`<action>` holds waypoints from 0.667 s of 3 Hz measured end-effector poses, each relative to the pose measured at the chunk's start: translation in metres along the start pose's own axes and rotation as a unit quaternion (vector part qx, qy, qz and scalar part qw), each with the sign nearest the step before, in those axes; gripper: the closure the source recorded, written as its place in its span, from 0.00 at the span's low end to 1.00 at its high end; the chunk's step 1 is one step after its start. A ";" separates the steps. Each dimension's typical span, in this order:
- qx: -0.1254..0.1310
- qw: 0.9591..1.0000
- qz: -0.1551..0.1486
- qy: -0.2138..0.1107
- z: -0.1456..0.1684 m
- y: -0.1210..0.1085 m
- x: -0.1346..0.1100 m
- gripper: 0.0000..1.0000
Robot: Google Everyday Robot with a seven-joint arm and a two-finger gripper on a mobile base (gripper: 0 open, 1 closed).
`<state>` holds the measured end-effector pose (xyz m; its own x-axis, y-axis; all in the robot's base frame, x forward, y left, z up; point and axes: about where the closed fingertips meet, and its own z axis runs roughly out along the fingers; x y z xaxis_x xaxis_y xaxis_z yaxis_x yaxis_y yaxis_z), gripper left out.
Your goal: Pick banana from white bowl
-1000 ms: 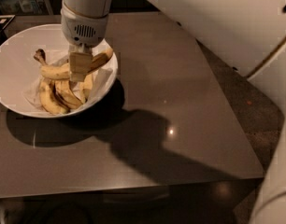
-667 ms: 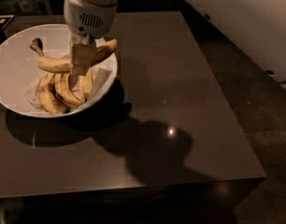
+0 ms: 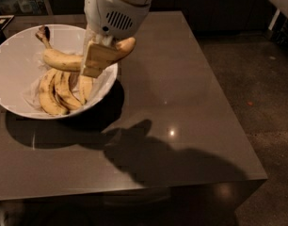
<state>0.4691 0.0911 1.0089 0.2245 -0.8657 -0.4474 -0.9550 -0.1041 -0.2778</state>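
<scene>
My gripper (image 3: 96,60) hangs over the right side of the white bowl (image 3: 12,65) and is shut on the banana (image 3: 64,59). The banana is long, curved and yellow, with a dark stem ending in a blackish knob (image 3: 42,32) at the upper left. It is held crosswise above the bowl, its other tip (image 3: 126,44) sticking out past the bowl's right rim. My fingers (image 3: 98,56) cover its middle. Three shorter bananas (image 3: 59,91) lie in the bowl on crumpled white paper.
The bowl stands at the back left of a dark brown glossy table (image 3: 181,102). The table's right edge (image 3: 228,107) drops to a dark speckled floor (image 3: 257,69). My white arm (image 3: 118,4) comes down from the top of the view.
The banana has risen out of the pile with my gripper; its stem end is now lifted clear of the other bananas. The view has not moved.
</scene>
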 end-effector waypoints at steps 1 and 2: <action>0.012 1.000 0.024 -0.015 -0.011 0.018 0.014 1.00; 0.025 0.998 0.042 -0.028 -0.019 0.033 0.027 1.00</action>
<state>0.4403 0.0549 1.0033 0.1563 -0.8414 -0.5173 -0.9601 -0.0065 -0.2795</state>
